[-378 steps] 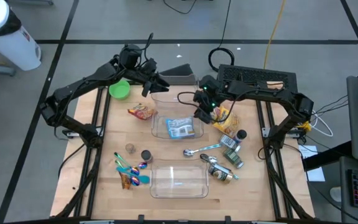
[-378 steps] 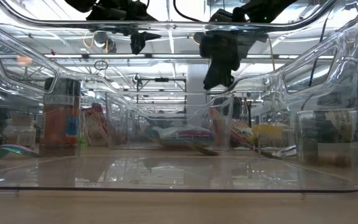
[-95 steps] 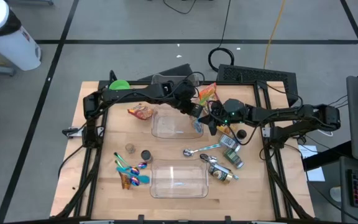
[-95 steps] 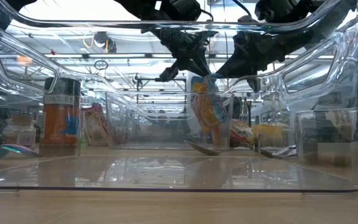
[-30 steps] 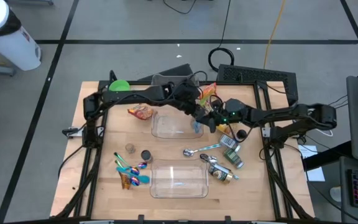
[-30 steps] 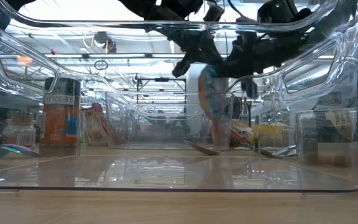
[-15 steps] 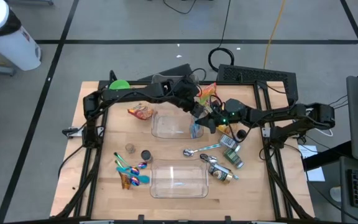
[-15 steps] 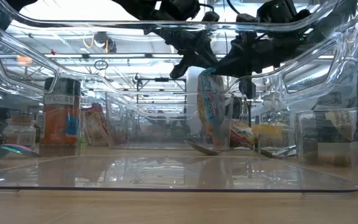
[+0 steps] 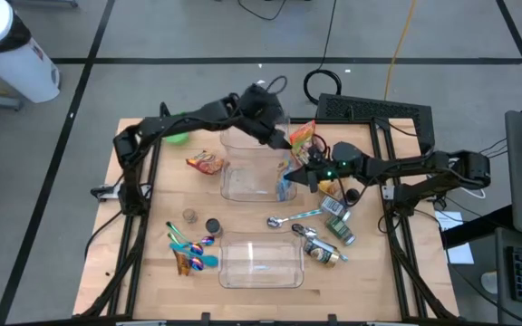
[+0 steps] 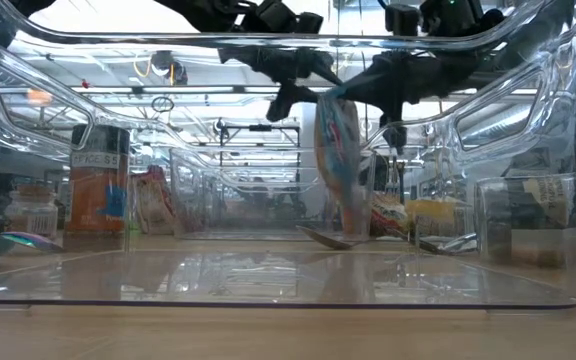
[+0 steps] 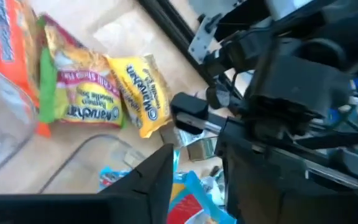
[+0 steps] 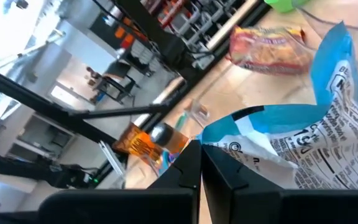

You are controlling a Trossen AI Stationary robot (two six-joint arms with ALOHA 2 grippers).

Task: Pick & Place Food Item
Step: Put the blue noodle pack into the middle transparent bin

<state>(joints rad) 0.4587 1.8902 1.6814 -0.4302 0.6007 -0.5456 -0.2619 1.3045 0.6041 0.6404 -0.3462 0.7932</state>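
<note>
A blue and white snack packet (image 9: pixel 285 187) hangs upright at the right end of the far clear container (image 9: pixel 243 177); it also shows in the low view (image 10: pixel 340 165). My right gripper (image 9: pixel 297 172) reaches in from the table's right and is shut on the packet's top (image 12: pixel 316 124). My left gripper (image 9: pixel 281 140) is open and empty, just beyond the packet toward the far edge and a little above it (image 10: pixel 286 98). The left wrist view looks down past its fingers onto the packet (image 11: pixel 188 194) and the right arm. My right gripper pinches the packet's upper edge (image 12: pixel 219 142) between its two fingers. The fingers come roughly level from the table's right side. The packet hangs below them, upright, its lower end (image 10: pixel 353 228) down by the container's right wall; whether that end rests there I cannot tell.
A second clear container (image 9: pixel 261 263) stands near the front. Yellow noodle packets (image 9: pixel 308 136) lie to the right of the far container, an orange snack bag (image 9: pixel 207 163) and a green bowl (image 9: pixel 178 136) to the left. A metal spoon (image 9: pixel 293 217), cans and bottles (image 9: pixel 333 231) lie to the right, coloured spoons (image 9: pixel 188 246) front left.
My left gripper has come off the packet's top and gone up and toward the far edge. The packet stays in my right gripper, hanging upright at the far container's right end, having turned slightly.
</note>
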